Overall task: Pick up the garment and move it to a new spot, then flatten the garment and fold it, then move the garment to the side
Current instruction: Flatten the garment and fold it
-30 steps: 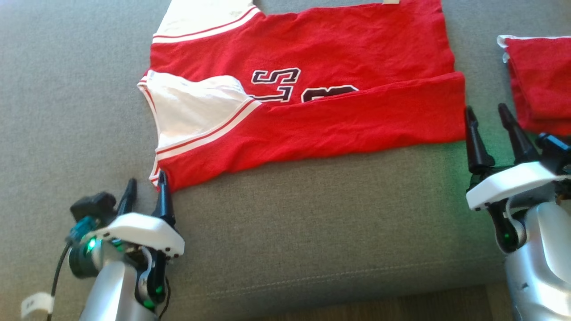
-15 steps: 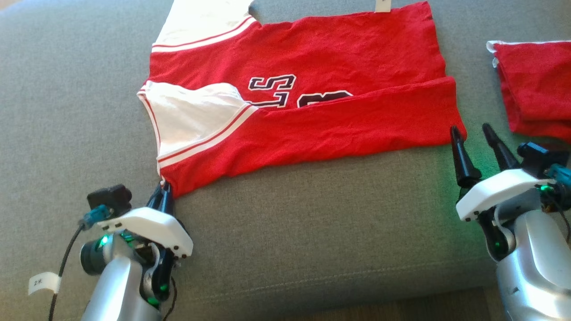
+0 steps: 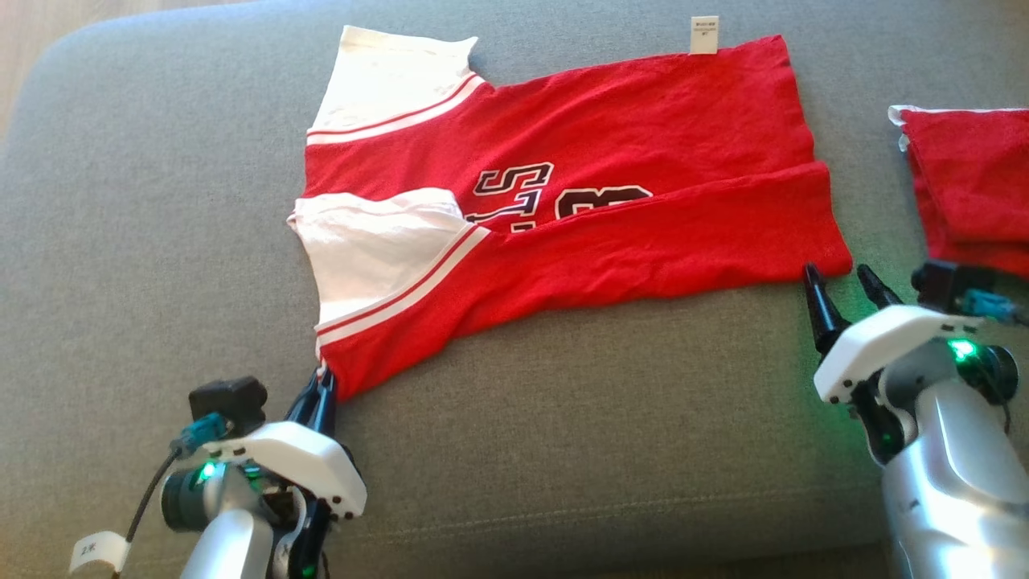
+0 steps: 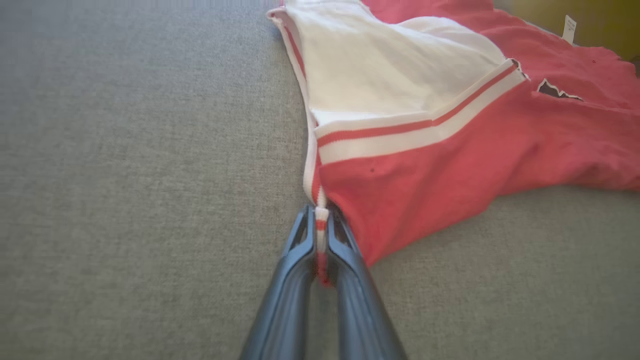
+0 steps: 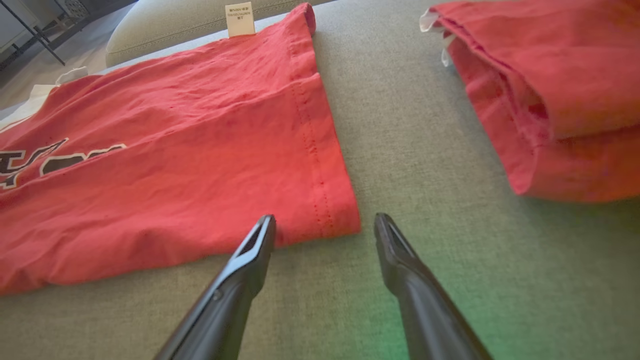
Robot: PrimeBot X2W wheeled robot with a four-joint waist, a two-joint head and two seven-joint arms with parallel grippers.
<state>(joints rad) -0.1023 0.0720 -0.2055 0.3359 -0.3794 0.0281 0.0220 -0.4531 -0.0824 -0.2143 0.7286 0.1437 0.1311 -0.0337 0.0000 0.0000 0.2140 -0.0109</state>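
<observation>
Red-and-white jersey (image 3: 611,137) lying on grey fabric cushion (image 3: 563,418), left gripper (image 3: 323,384) pinching its striped corner, right gripper (image 3: 838,272) gaping wide beside hem.

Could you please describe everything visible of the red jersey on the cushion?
The jersey is red cloth with white sleeves edged in red-and-white stripes, black white-outlined lettering across the middle and a white tag at its far edge. It lies mostly flat on the grey cushion, its near long edge folded over so part of the lettering is covered. The left pincer is shut on its striped near-left corner; the right pincer stands open at the near-right hem corner.
</observation>
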